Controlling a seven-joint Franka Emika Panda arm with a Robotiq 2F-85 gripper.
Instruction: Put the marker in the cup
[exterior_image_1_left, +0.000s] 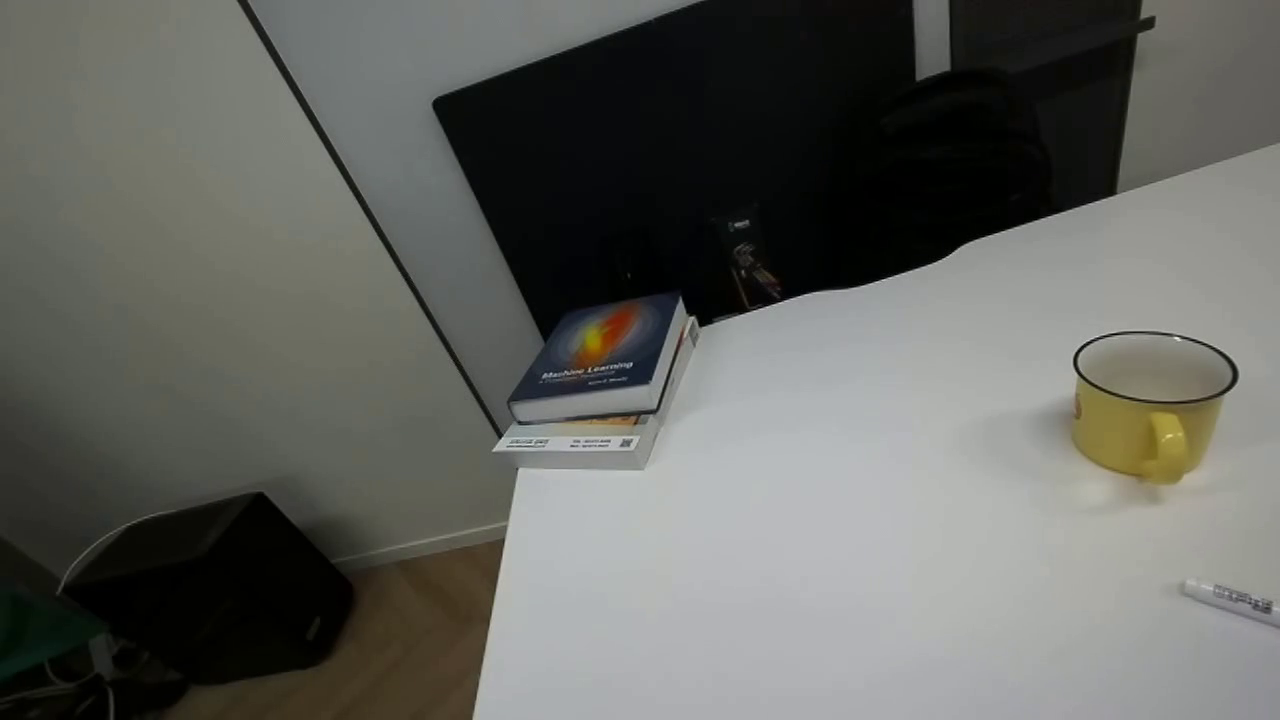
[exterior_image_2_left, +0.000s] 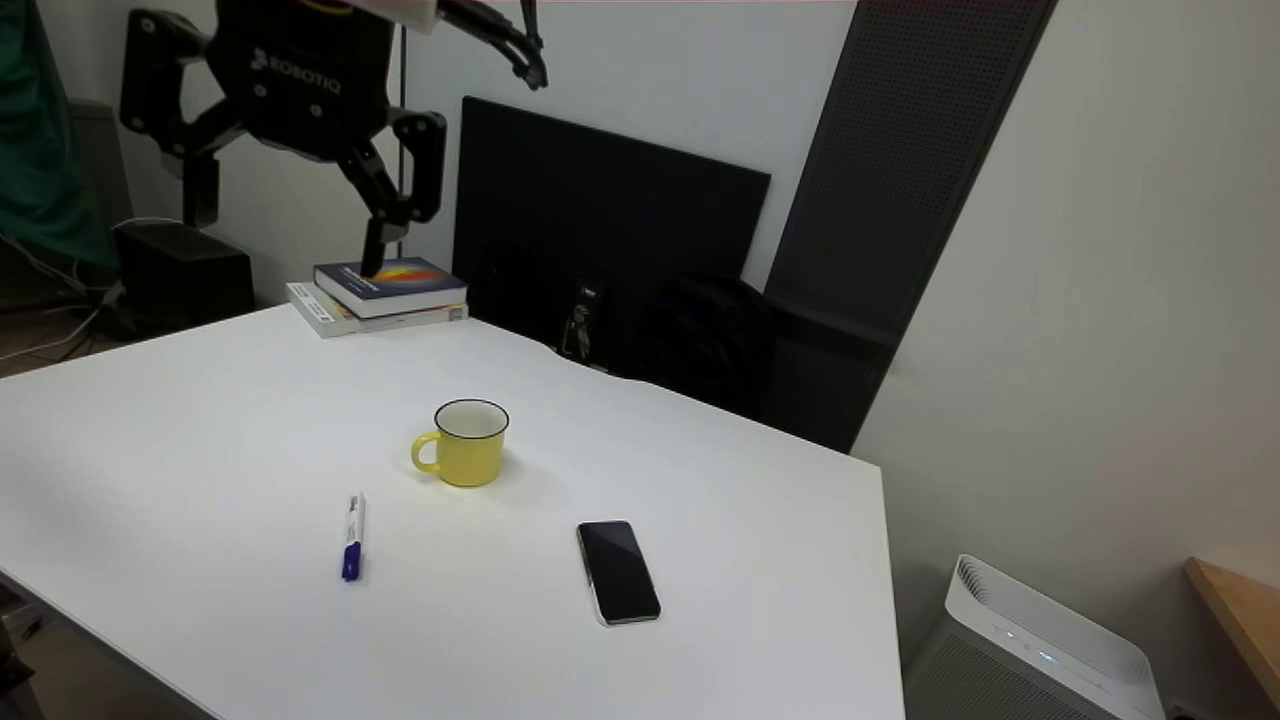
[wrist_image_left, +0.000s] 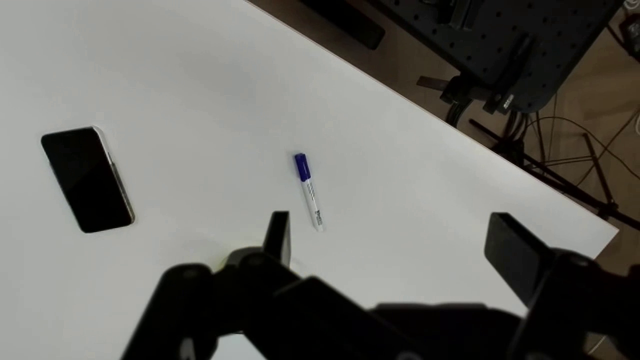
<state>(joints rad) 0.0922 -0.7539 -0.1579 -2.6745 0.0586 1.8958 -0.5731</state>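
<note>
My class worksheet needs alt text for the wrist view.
A blue-capped white marker lies on a white table, a black phone to its left. The open, empty claw at the bottom hides nearly all of the yellow cup.

White table (exterior_image_2_left: 480, 560) common to all views: both exteriors aslant, wrist overhead.

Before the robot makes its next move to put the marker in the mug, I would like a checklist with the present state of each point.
1. End effector open and holding nothing: ok.
2. End effector lowered to the blue-capped marker: not ok, it hangs well above the white table.
3. Yellow mug upright, opening upward: ok.
4. Blue-capped marker lying apart from the yellow mug: ok.
5. Smartphone not touching the blue-capped marker: ok.
6. Yellow mug free inside down to its bottom: cannot tell, not fully visible.
</note>
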